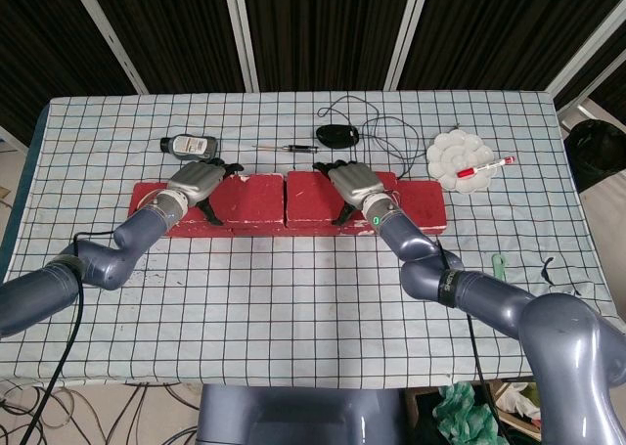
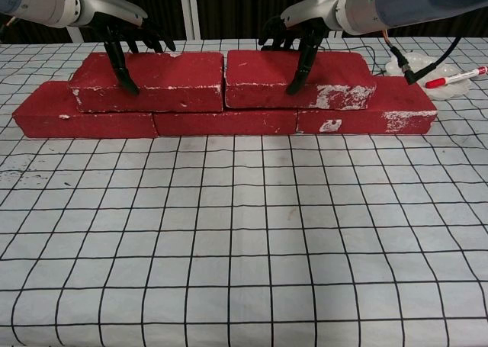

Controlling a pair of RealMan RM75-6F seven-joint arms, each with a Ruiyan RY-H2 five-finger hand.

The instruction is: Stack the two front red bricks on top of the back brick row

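Two red bricks lie end to end on top of the back brick row (image 2: 84,118) (image 1: 423,206). My left hand (image 1: 196,181) (image 2: 114,23) grips the left upper brick (image 2: 171,80) (image 1: 252,196) at its left part, fingers over the top and thumb on the front face. In the same way my right hand (image 1: 354,183) (image 2: 301,23) grips the right upper brick (image 2: 335,76) (image 1: 311,196) near its middle. A narrow gap shows between the two upper bricks. The lower row sticks out at both ends.
Behind the bricks lie a dark bottle (image 1: 191,146), a thin tool (image 1: 289,148), a black device with a cable (image 1: 337,133) and a white palette (image 1: 460,157) with a red pen (image 1: 486,166). A small green item (image 1: 498,266) lies at the right. Checked cloth covers the table.
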